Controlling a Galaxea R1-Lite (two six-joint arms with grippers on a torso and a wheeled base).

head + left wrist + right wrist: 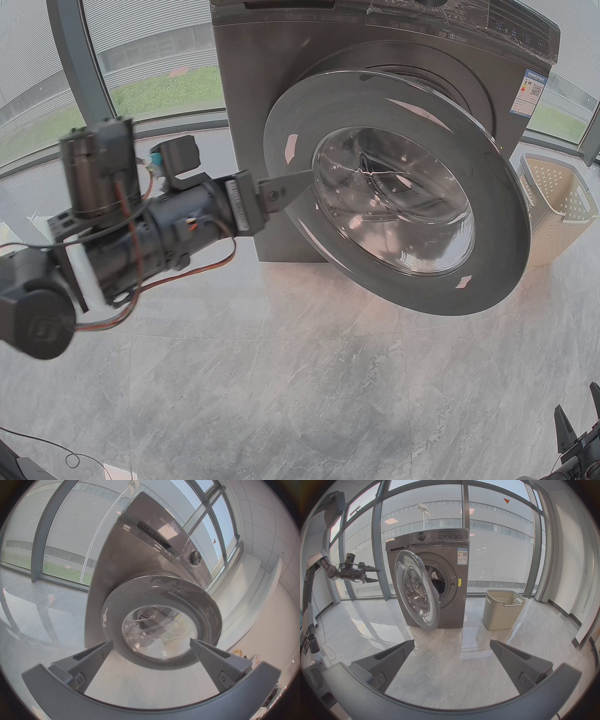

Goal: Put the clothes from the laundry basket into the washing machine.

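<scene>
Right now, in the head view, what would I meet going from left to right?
left end effector → washing machine door, standing open → laundry basket

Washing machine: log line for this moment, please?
door open | left gripper open, facing door | right gripper open, empty | basket beside washer
</scene>
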